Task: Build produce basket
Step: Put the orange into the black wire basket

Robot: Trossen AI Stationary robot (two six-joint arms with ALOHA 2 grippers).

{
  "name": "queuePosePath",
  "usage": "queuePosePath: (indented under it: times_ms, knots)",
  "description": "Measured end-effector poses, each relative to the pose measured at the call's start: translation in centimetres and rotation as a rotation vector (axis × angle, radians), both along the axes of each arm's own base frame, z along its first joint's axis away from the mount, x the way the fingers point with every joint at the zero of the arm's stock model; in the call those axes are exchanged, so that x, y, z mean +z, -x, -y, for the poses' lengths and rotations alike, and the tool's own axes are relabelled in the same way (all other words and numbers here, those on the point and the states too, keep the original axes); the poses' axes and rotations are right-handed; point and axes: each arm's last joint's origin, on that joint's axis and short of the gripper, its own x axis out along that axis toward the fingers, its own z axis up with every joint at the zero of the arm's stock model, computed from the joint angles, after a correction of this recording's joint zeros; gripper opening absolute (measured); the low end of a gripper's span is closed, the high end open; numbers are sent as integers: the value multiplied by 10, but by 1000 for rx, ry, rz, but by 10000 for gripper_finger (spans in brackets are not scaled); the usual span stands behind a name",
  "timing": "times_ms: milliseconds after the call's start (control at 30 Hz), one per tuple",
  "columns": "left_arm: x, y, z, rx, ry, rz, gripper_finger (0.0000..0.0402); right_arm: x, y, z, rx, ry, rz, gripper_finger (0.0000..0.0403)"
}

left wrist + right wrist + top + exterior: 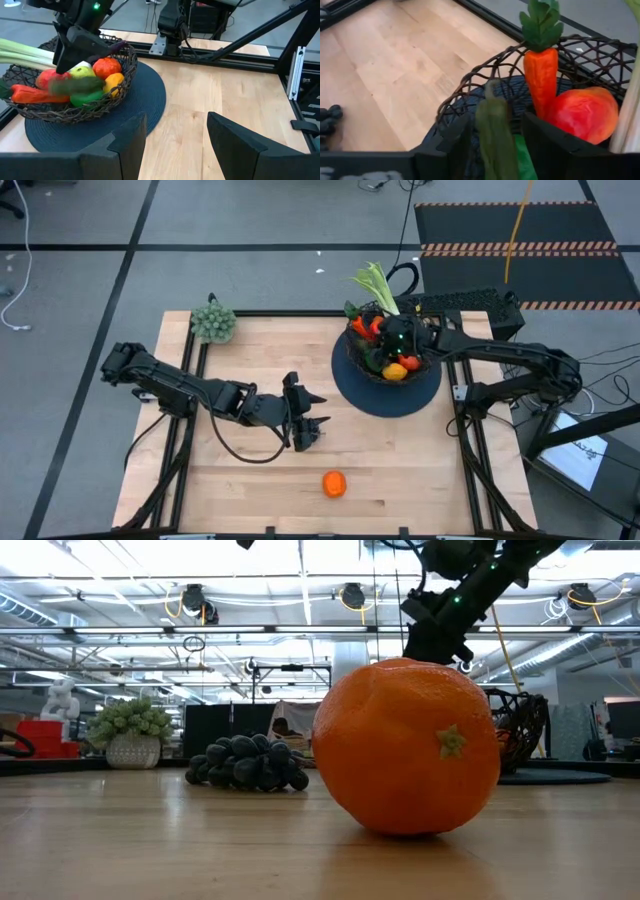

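Note:
The black wire basket (352, 345) stands on a round dark mat (390, 398) at the table's far right. It holds a leek (375, 283), a carrot (540, 75), a red fruit (585, 112) and other produce. My right gripper (497, 145) hangs open just above the basket (100, 107), with a blurred green cucumber (494, 132), narrower than the gap, between its fingers. My left gripper (318, 412) stands open above the table's middle, holding nothing. An orange (334, 483) rests near the front edge. Dark grapes (245, 762) lie on the wood. My right gripper's fingers stand on either side of the blurred cucumber (495, 120), slanting down from the table's right into the basket. A gap shows beside one finger (545, 145). Whether the other finger touches the cucumber I cannot tell.
A grey-green bushy clump in a pot (213, 322) stands at the far left corner. Bare wood lies between the orange (410, 745) and the mat. A black frame rail runs along the table's right and far edges (210, 50).

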Motion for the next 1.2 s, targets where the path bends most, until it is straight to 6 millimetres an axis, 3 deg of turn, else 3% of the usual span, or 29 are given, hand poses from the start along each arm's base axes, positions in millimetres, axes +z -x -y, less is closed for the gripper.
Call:
queuePosePath:
  times_ms: [167, 300, 500, 700, 900, 1033, 1200]
  knots:
    - [0, 0, 0, -2, -1, -3, 209, 12, 4, -11, 46, 1, 56, 208]
    - [-2, 1, 3, -34, 4, -24, 209, 28, 11, -32, 100, -12, 140, 223]
    - [-6, 5, 8, -84, -20, -72, 209, 46, 18, -83, 278, -71, 253, 219]
    - [-6, 8, 19, -186, 12, -85, 209, 47, 21, -140, 432, -66, 260, 217]
    - [-13, 10, 48, -304, 1, -84, 209, 38, 27, -192, 577, -12, 227, 217]
    - [-39, 4, 81, -377, -36, -117, 210, 31, 29, -218, 672, 49, 205, 217]
    - [-78, -4, 119, -420, -80, -133, 229, 33, 29, -232, 752, 71, 253, 217]
